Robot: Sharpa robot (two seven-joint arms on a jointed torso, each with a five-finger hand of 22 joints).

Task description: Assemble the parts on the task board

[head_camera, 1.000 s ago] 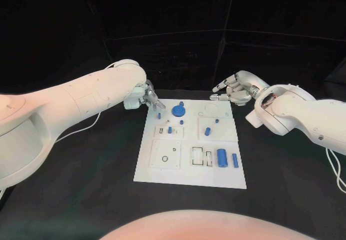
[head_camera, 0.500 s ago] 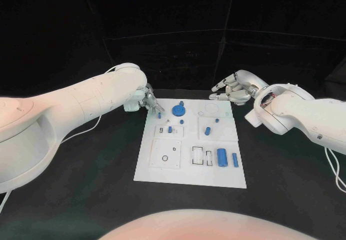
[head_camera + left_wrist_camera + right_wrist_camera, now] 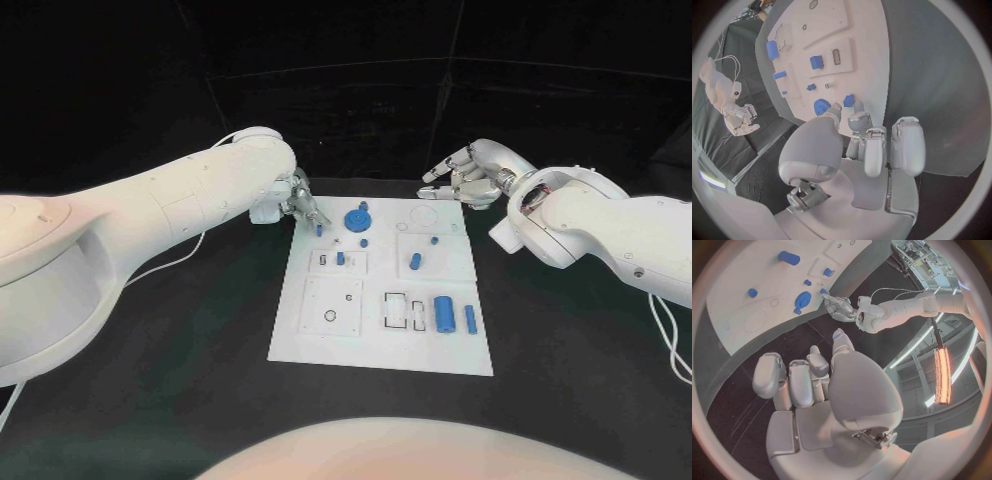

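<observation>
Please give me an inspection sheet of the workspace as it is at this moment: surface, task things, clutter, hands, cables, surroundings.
Surface: black table.
Job's things: white task board in the table's middle; blue parts on it, among them a round gear-like part and a cylinder.
Clutter: nothing seen.
Hands: left hand at the board's far left corner, fingertips at a small blue part; whether it grips is unclear. Right hand above the far right corner, fingers curled, holding nothing.
Cables: white cable under the left arm.
Surroundings: dark backdrop.
</observation>
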